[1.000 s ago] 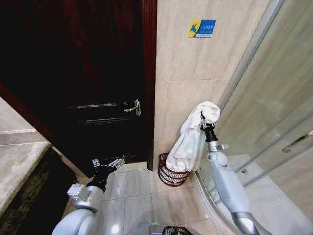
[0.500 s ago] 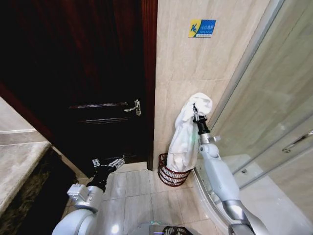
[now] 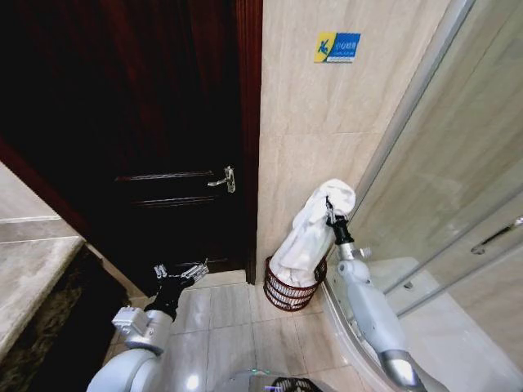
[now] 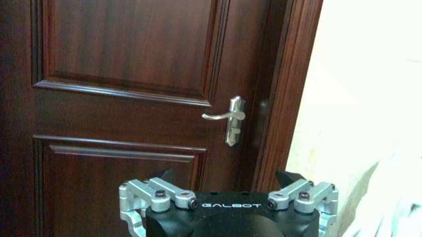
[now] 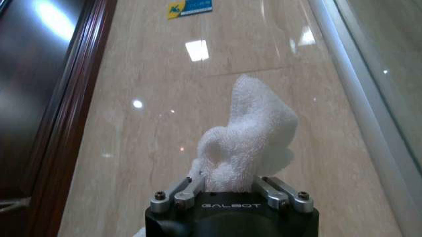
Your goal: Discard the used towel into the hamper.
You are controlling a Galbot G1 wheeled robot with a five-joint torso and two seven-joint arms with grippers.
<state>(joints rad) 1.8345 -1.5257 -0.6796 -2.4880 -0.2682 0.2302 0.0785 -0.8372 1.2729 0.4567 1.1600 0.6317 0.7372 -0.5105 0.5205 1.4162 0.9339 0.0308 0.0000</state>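
A white towel (image 3: 313, 229) hangs from my right gripper (image 3: 329, 204), which is shut on its top fold. The cloth drapes down and its lower end reaches the mouth of the hamper (image 3: 286, 292). The hamper is a small reddish-brown wire basket on the floor, in the corner by the tiled wall. In the right wrist view the towel (image 5: 254, 133) bunches up between the closed fingers (image 5: 280, 190). My left gripper (image 3: 181, 272) is parked low in front of the door, open and holding nothing; its body (image 4: 231, 212) faces the door.
A dark wooden door (image 3: 147, 122) with a metal handle (image 3: 222, 180) fills the left. On the right, a curved glass shower wall (image 3: 458, 204) runs close beside my right arm. A marble counter (image 3: 33, 278) stands at far left. Bare floor tiles (image 3: 229, 318) lie before the hamper.
My right arm first swung the towel left toward the wall, then lowered it, so the cloth now sags onto the hamper. The left arm has not moved.
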